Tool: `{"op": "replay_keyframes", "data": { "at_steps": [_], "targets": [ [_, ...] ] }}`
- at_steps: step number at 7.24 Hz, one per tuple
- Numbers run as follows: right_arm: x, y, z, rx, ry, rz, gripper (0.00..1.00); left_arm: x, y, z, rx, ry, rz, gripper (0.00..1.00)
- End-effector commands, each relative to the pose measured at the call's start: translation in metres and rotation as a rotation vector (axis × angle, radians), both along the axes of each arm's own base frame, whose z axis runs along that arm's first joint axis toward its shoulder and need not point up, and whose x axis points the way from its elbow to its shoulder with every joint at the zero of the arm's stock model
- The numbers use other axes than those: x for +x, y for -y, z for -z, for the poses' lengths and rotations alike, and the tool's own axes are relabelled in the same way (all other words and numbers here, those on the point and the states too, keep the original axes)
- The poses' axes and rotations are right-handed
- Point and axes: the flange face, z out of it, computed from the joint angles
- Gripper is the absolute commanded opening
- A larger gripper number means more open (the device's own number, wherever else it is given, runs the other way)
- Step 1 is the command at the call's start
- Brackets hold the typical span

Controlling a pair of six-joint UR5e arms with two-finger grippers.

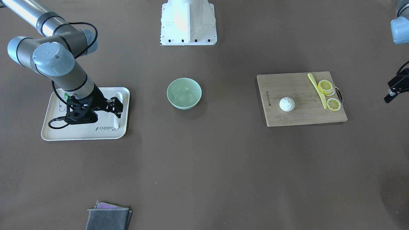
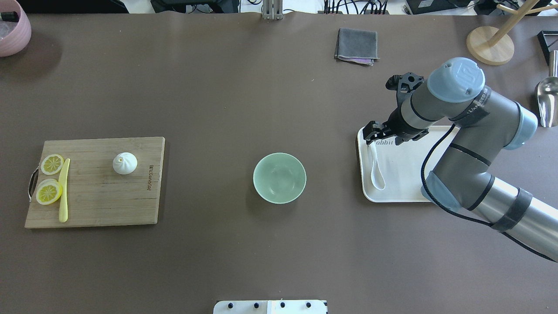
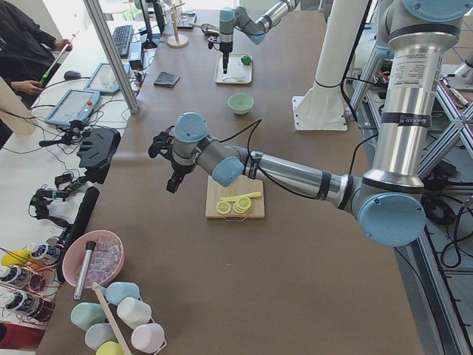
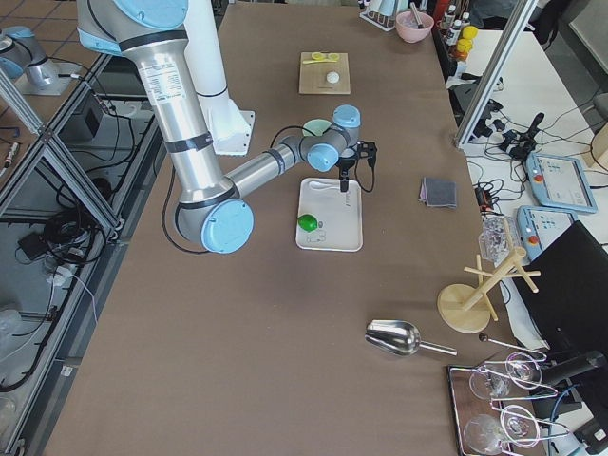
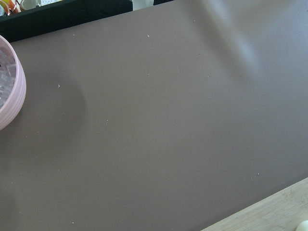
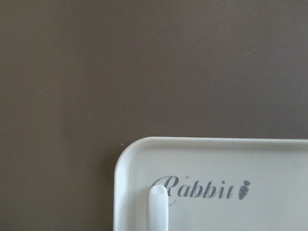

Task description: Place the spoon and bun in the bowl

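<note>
The cream-white spoon point(image 2: 375, 172) lies on the white tray point(image 2: 405, 183), its handle tip by the "Rabbit" lettering; it also shows in the front view point(image 1: 117, 111) and the right wrist view point(image 6: 158, 207). My right gripper point(image 2: 375, 134) hangs a little above the handle end, its jaws look open and empty point(image 1: 116, 104). The mint-green bowl point(image 2: 279, 177) stands empty mid-table. The white bun point(image 2: 124, 163) sits on the wooden cutting board point(image 2: 96, 200). My left gripper point(image 1: 393, 91) is at the table's left end, high up beside the board; I cannot tell its state.
Lemon slices point(image 2: 49, 179) and a thin yellow knife point(image 2: 64, 189) lie on the board. A green lime point(image 4: 307, 222) sits on the tray. A folded grey cloth point(image 2: 356, 46), a pink bowl point(image 2: 13, 28), a metal scoop point(image 2: 547, 93) and a wooden stand point(image 2: 490, 46) stand along the table's far side.
</note>
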Motion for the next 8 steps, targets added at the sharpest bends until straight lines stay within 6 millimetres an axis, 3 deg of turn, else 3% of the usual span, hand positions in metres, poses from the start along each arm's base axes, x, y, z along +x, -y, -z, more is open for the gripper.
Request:
{"op": "replay_keyframes", "data": {
  "at_steps": [1,6,8],
  "targets": [
    [-0.017,-0.008,-0.008,-0.011,-0.019,0.012,0.65,0.000,0.000,-0.002,-0.003,-0.001,-0.002,0.98],
    [-0.032,-0.017,-0.018,-0.027,-0.042,0.030,0.66,0.000,0.001,-0.002,-0.012,0.002,-0.003,0.98],
    [-0.032,-0.018,-0.019,-0.029,-0.045,0.030,0.30,0.000,0.001,-0.002,-0.013,0.001,-0.004,0.98]
  ]
}}
